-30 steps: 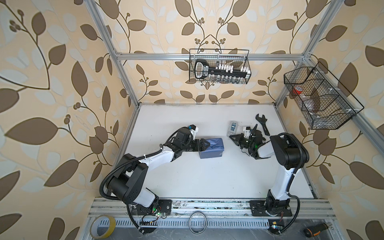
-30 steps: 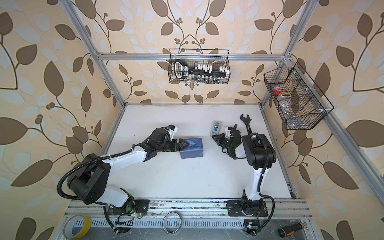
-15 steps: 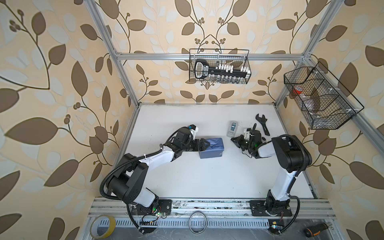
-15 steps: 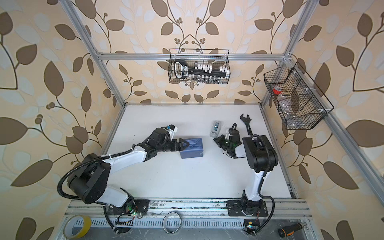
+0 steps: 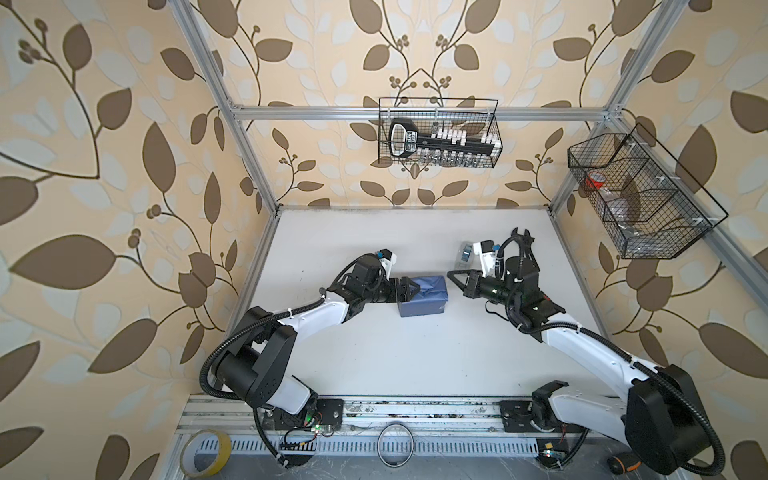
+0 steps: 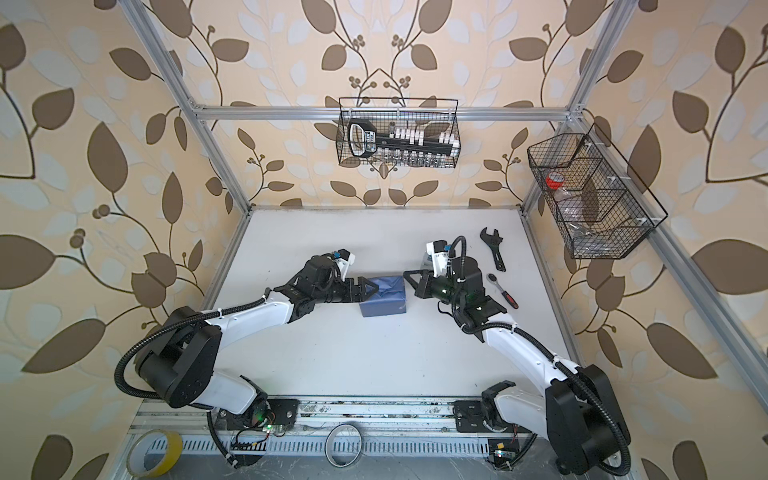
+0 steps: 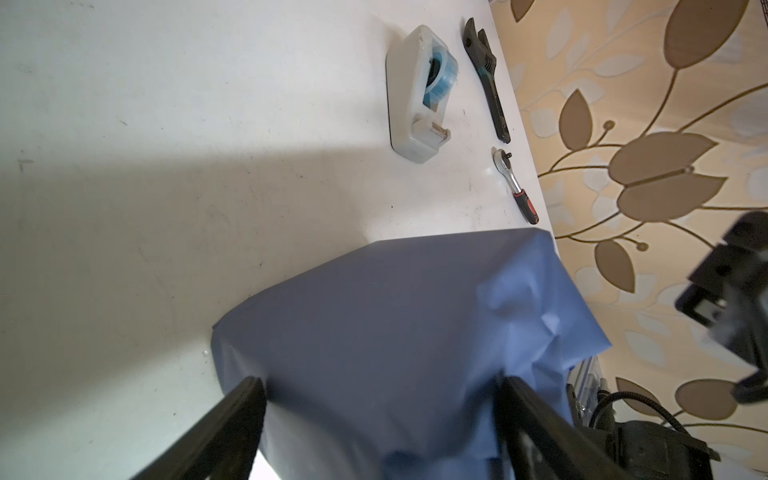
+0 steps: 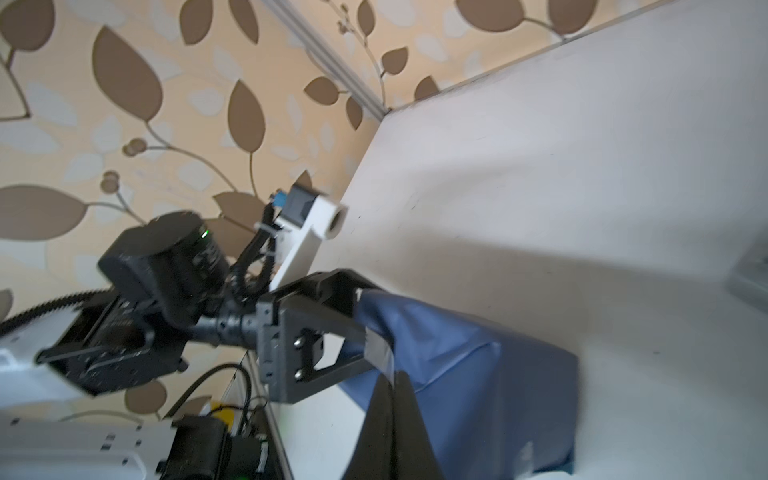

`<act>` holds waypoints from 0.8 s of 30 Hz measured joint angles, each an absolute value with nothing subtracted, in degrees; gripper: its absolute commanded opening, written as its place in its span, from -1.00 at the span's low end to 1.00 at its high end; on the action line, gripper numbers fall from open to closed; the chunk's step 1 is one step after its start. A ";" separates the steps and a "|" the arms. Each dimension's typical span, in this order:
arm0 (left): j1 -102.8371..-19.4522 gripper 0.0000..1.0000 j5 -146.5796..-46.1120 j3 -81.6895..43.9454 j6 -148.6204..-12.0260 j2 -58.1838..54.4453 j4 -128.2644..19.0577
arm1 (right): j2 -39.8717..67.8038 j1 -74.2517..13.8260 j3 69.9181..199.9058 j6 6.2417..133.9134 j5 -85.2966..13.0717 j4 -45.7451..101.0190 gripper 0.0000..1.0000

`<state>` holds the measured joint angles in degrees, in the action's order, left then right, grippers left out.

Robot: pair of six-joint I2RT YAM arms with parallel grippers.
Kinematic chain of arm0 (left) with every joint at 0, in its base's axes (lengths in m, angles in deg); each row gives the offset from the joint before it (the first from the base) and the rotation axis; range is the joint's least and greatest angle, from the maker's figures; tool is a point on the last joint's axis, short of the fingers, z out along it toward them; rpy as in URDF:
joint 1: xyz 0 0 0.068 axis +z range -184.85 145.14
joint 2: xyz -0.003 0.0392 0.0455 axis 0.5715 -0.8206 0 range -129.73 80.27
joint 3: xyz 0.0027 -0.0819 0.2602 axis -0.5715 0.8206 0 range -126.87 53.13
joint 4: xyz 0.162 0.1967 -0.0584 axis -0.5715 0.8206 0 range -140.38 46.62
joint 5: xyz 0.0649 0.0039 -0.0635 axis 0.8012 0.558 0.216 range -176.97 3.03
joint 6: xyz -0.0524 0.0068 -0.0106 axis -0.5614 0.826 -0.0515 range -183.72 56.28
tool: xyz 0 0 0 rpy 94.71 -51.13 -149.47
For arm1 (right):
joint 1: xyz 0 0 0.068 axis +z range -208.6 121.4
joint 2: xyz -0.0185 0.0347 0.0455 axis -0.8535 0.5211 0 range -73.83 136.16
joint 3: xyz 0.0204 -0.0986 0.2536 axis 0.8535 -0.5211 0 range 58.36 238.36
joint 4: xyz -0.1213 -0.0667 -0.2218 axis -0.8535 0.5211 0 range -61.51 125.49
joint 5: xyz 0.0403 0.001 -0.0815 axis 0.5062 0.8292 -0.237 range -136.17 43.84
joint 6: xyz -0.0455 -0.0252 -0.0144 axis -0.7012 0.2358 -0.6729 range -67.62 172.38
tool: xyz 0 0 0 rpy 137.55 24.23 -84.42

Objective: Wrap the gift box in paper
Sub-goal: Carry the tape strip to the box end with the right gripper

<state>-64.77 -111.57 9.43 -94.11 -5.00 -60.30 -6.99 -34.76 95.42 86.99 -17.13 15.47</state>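
Leaf-patterned walls close in on a white table [image 5: 395,365], where we find the left gripper [image 5: 412,289] spread wide. Its fingers [image 7: 232,415] are pressed to either side of the gift box [image 5: 424,297], at the end nearer that arm. Opposite, the right gripper [image 5: 451,274] is clenched just short of the box's other end, with a pale strip of tape [image 8: 379,353] pinched at its tip.

Between them, at mid-table in both top views, the box sits flat. It is covered all over in paper [image 7: 374,316], slate-blue on the sides and with a lighter blue, crumpled patch on top. None of the box's own surface shows, and we cannot see how the ends are closed.

Farther out lie a tape dispenser [image 7: 415,91], a wrench [image 7: 486,70] and a ratchet [image 7: 515,187]. In a top view the right arm covers most of the dispenser [image 5: 465,252]. The right wrist view is smeared, and the left wrist view cuts both fingers off at its edge.
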 measured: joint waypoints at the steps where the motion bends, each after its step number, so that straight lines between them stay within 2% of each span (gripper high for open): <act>1: -64.77 0.77 -111.57 9.43 -94.11 -5.00 -60.30 | -6.55 -33.06 96.34 86.09 -16.78 16.91 -1.00; 7: -64.77 0.77 -111.57 9.43 -94.11 -5.00 -60.30 | -0.84 -28.58 101.32 82.44 -15.60 21.48 -1.00; 24: -64.77 0.77 -111.51 9.40 -94.11 -5.35 -60.86 | 5.32 -28.77 106.70 77.31 -15.73 29.09 -1.00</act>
<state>-64.77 -111.51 9.40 -94.11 -5.35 -60.86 5.32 -28.77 106.70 77.31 -15.73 29.09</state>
